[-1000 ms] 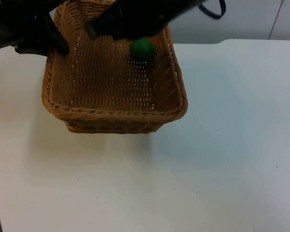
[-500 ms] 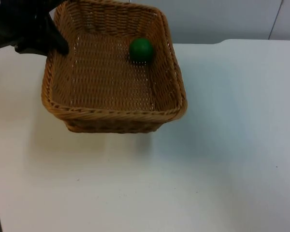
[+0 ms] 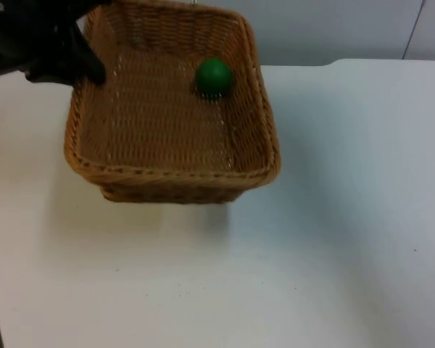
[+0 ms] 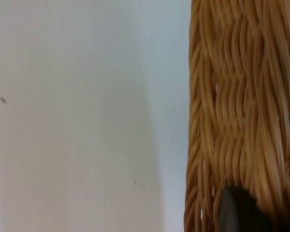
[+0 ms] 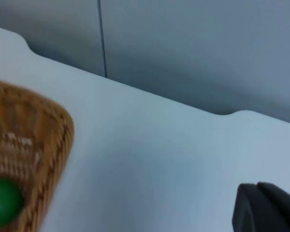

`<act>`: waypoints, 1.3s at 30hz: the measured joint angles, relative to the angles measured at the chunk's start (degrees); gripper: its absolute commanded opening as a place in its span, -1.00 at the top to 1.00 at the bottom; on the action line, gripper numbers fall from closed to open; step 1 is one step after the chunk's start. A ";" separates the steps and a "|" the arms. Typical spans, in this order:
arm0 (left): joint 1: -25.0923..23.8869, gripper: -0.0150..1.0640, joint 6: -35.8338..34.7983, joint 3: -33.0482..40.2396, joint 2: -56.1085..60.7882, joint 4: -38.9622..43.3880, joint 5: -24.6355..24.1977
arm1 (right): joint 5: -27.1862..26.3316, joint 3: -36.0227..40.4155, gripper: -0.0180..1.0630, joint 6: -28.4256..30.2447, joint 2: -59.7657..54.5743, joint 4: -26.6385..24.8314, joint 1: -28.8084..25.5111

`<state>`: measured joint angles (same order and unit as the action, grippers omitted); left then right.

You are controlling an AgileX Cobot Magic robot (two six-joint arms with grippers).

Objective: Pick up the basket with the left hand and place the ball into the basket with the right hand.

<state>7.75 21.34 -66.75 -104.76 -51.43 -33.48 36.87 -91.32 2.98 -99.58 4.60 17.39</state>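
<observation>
The left gripper (image 3: 87,71) holds the left wall of the wicker basket (image 3: 167,174), near the far left corner of the basket. Its fingers are closed on the rim, and in the left wrist view one black fingertip (image 4: 239,210) lies against the woven wall of the basket (image 4: 241,106). The basket seems lifted a little above the white table (image 3: 333,217), because a soft shadow falls on the table under its near side.

The green ball (image 3: 214,76) lies inside the basket, on the woven floor close to the far right corner, well apart from the left gripper and on the opposite side of the basket from it. It touches neither gripper.

The right gripper shows one black fingertip (image 5: 266,208) in the right wrist view, and I cannot tell if its fingers are wide or narrow. From this gripper the ball (image 5: 4,203) and the corner of the basket (image 5: 48,145) are well apart, over the table (image 5: 150,159). Behind the table edge stands the grey partition wall (image 5: 193,43).
</observation>
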 measured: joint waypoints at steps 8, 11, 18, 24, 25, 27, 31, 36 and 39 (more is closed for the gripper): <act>0.31 0.97 6.96 0.00 -4.46 -7.14 -1.47 | -0.81 0.00 0.97 0.36 0.00 -0.11 0.00; 0.69 0.97 9.63 0.00 -6.85 -8.47 -1.25 | -0.81 0.00 0.97 0.50 0.00 -0.11 0.00; 0.99 0.97 11.07 0.00 -10.61 -8.63 -1.25 | -0.81 0.00 0.97 0.63 0.00 -0.11 0.00; 0.99 0.97 14.19 0.00 -13.35 -12.25 -0.53 | -0.81 0.00 0.97 0.63 0.00 -0.11 0.00; 0.99 0.97 14.19 0.00 -13.35 -12.25 -0.53 | -0.81 0.00 0.97 0.63 0.00 -0.11 0.00; 0.99 0.95 16.34 0.00 -13.61 -14.81 -0.25 | -0.81 0.00 0.97 0.63 0.00 -0.11 0.00; 0.99 0.67 18.83 0.00 -13.69 -15.82 0.25 | -0.81 0.00 0.97 0.63 0.00 -0.11 0.00; 0.99 -0.06 19.70 0.00 -13.89 -16.92 0.29 | -1.10 0.00 0.97 0.63 0.00 -0.11 0.00; 0.99 -0.27 19.84 0.00 -13.89 -17.35 0.42 | -1.41 0.00 0.97 0.63 0.00 -0.11 0.00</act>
<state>8.74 41.18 -66.75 -118.65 -68.79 -33.06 35.47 -91.32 3.61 -99.58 4.49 17.39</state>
